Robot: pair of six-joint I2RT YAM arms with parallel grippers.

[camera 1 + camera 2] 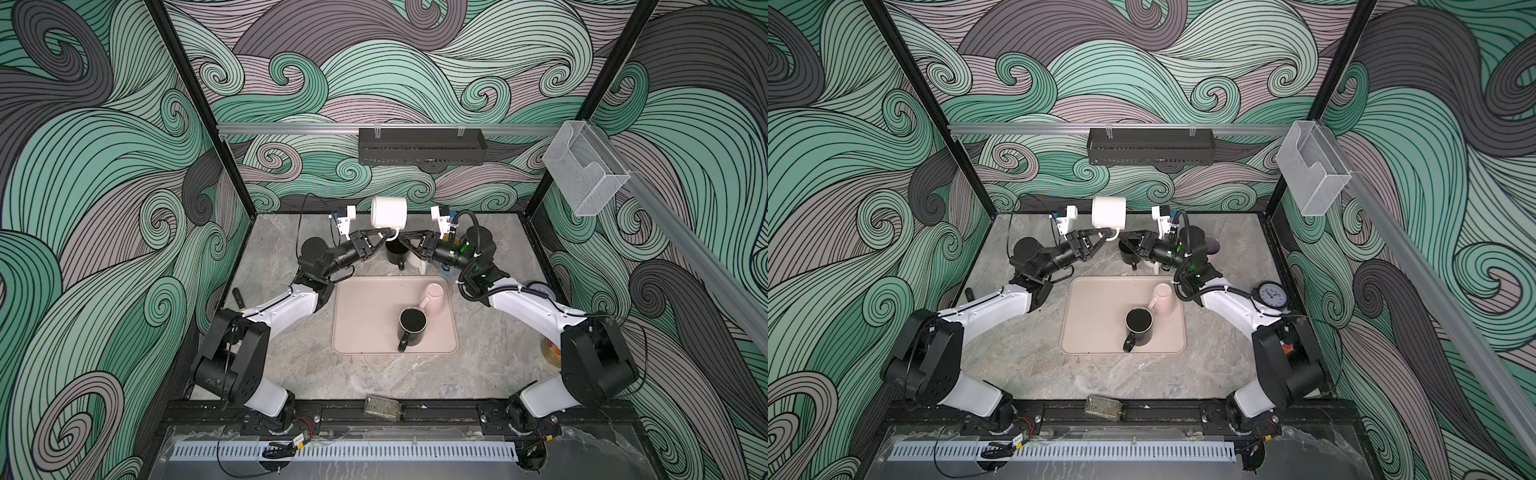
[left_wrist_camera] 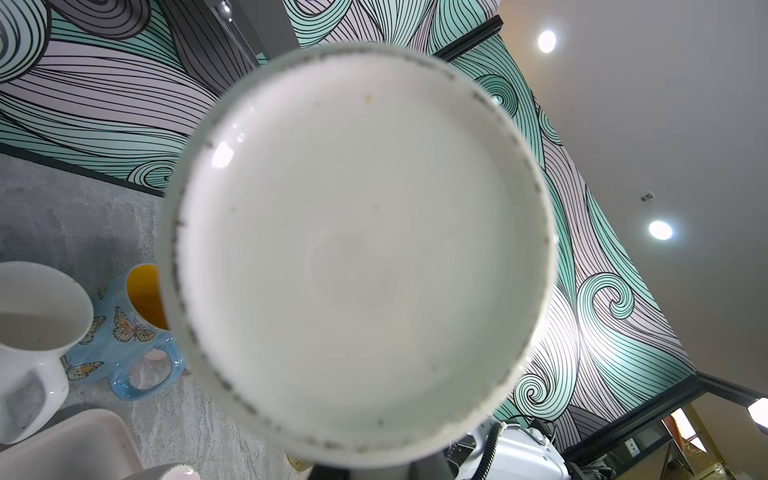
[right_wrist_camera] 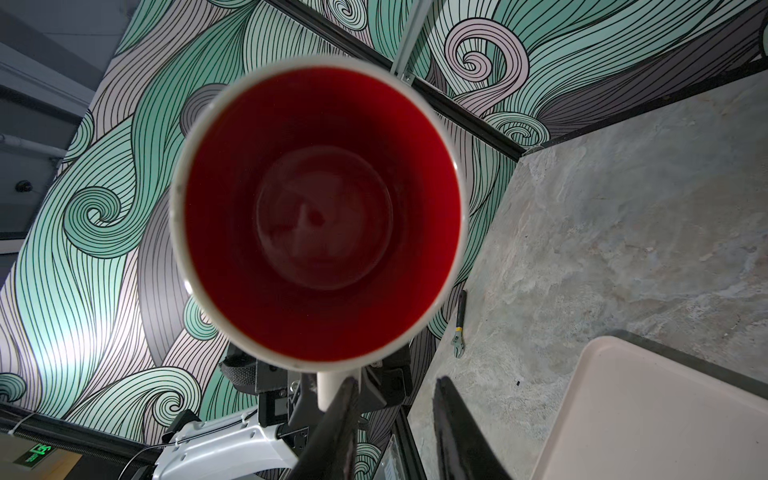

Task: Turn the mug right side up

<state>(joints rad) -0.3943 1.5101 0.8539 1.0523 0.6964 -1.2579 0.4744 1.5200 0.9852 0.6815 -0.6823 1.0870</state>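
Observation:
A white mug with a red inside hangs on its side in the air at the back middle of the table. My left gripper is shut on its handle from the left. The left wrist view is filled by the mug's white base, which hides the fingers. The right wrist view looks straight into the mug's red mouth. My right gripper is open just beside the handle, with nothing between its fingers.
A pink tray in the middle holds an upright black mug and a pink mug. Below the grippers stand another black mug, a white mug and a blue butterfly mug. A clock lies at right, a wrench at left.

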